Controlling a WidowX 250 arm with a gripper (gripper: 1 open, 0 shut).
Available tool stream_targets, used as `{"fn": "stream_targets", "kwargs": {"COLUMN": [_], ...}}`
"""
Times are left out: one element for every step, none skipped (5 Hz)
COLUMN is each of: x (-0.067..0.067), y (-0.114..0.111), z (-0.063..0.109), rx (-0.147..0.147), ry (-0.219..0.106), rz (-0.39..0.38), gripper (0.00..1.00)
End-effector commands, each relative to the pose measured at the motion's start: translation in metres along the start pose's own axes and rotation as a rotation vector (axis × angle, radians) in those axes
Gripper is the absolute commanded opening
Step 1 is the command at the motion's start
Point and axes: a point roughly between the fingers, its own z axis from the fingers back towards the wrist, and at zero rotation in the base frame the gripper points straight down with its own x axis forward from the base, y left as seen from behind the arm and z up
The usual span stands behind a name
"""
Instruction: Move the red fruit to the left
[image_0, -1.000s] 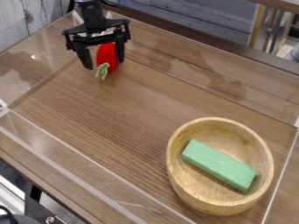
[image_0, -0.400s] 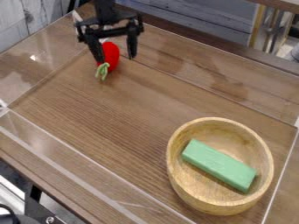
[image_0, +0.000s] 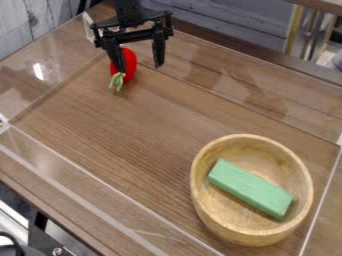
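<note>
Red fruit lies at the upper left of the bench, robot fingers spread wide beside it

The black robot arm reaches in from the top edge of the view, over the far part of the wooden bench (image_0: 154, 130). Its fingers (image_0: 135, 54) are spread wide, one toward the left of the view and one toward the right. The left-hand one in the view comes down close by the red fruit (image_0: 123, 64) and partly overlaps it; whether the two touch, I cannot tell. The right-hand one is apart from the fruit, over bare wood. Nothing is held between them.

The red fruit is in the upper left part of the view, lying on the bench. It is small, and its green leafy stem end (image_0: 118, 82) points toward the bottom of the view. The arm hides some of its upper part.

Well apart from the fruit, in the lower right of the view, a round, pale wooden bowl (image_0: 203, 185) stands on the bench. A green block (image_0: 251, 189) lies inside it, set at a slant, with one end toward the upper left and the other toward the lower right. The block is long and rectangular, and bare wood of the bowl shows around it.

The bench is brown with visible grain. Along its left side runs a pale edge, and dark cables (image_0: 30, 215) show beyond it at the lower left. In the upper right, part of a light wooden frame (image_0: 297, 30) stands at the far side of the bench.
</note>
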Motion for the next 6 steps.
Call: {"fn": "stream_targets", "kwargs": {"x": [0.001, -0.002, -0.014, -0.029, -0.049, -0.059], "y": [-0.002, 0.004, -0.006, -0.017, -0.022, -0.025], "z": [0.037, 0.044, 0.048, 0.048, 0.050, 0.046], "rx": [-0.036, -0.042, -0.031, -0.017, 0.012, 0.034], "ry": [-0.093, -0.092, -0.079, -0.065, -0.043, -0.019], "rz": [0.022, 0.059, 0.043, 0.018, -0.043, -0.092], "gripper": [1.00, 1.00, 1.00, 1.00, 1.00, 1.00]}}
